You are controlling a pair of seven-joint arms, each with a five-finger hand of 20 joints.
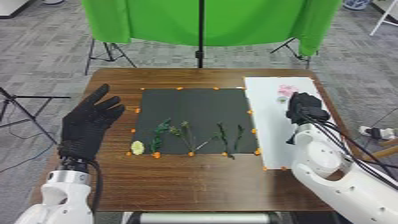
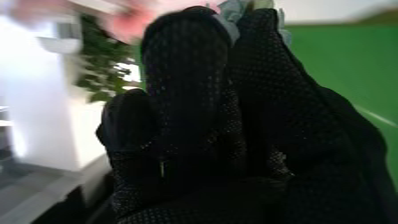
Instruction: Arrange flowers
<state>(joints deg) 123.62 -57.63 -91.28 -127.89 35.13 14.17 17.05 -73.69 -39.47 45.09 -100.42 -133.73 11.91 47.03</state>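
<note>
On table (image 1: 195, 192), black mat (image 1: 197, 104), white sheet (image 1: 273, 122); 1 green cloth (image 1: 160, 22) beyond.

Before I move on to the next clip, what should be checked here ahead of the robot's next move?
- Left hand open, off the dark mat: ok
- Right hand over the white sheet, by the pink flowers: ok
- Right hand's hold on the pink flowers: cannot tell
- Green stems on the dark mat: ok
- Green stems gathered into one bunch: not ok, spread apart
</note>
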